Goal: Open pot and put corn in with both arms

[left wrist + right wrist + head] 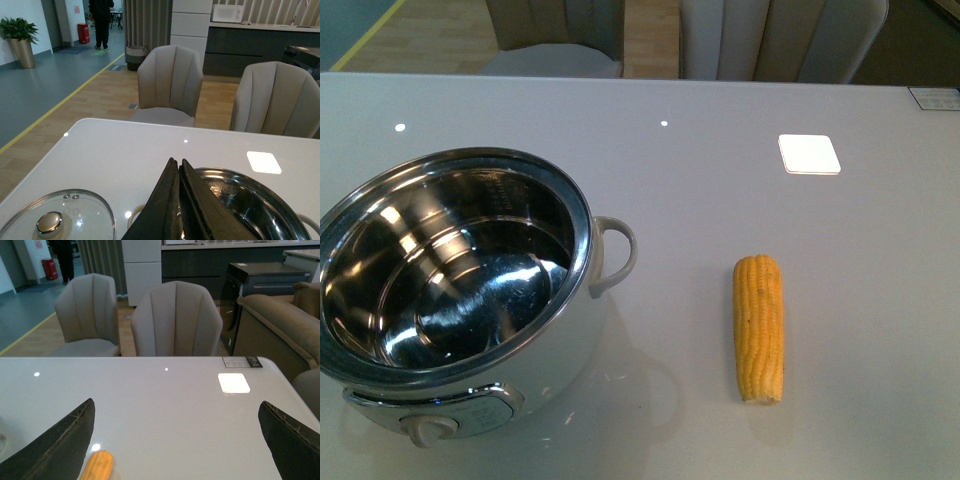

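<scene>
Pot (560, 355) is sitting open on the counter (720, 200), steel interior showing, control knob (428, 428) facing the robot and loop handle (617, 255) pointing toward the corn (759, 327). Corn is lying flat on the counter on the pot's handle side, well apart from the pot and touching nothing else. Glass lid (55, 220) is lying knob-up on the counter just beside the pot, on the side away from the corn. Left jaws are closed tight on nothing, hanging short of the pot's near rim. Right jaws are spread wide and gripping nothing, hovering above the counter on the pot's corn side, with one end of the corn showing just beside one finger (70, 440). Chairs (780, 40) are standing beyond the pot, past the counter's far edge
</scene>
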Robot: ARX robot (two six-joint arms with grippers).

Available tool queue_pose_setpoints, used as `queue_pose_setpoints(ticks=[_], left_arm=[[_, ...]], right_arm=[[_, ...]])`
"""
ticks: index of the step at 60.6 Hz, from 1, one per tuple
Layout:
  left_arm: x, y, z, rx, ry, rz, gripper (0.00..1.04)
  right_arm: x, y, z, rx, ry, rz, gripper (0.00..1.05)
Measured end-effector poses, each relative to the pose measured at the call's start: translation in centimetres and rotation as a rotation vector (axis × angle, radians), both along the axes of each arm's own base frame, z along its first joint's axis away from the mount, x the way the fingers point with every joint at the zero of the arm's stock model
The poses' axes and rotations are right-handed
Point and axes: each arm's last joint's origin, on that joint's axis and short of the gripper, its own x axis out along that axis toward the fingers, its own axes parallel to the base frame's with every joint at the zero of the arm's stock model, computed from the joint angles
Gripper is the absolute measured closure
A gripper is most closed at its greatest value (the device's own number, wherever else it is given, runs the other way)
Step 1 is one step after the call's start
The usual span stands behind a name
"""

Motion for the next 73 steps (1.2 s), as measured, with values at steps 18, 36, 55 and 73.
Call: queue_pose_setpoints(ticks=[18, 36, 55, 73], left_arm=[[0.0, 0.0, 0.0, 0.0, 0.0, 0.0, 0.73], [0.0, 0.0, 0.0, 0.0, 0.0, 0.0, 0.2], [0.0, 0.0, 0.0, 0.002, 0.0, 0.0, 0.07], [0.0, 0.0, 0.0, 0.002, 0.0, 0.0, 0.07]], right_arm=[[0.0, 0.0, 0.0, 0.0, 0.0, 0.0, 0.09], [0.0, 0.0, 0.0, 0.0, 0.0, 0.0, 0.09], [0.0, 0.0, 0.0, 0.0, 0.0, 0.0, 0.09], [1.2, 0.6, -1.6, 0.203, 0.7, -0.123, 0.09]])
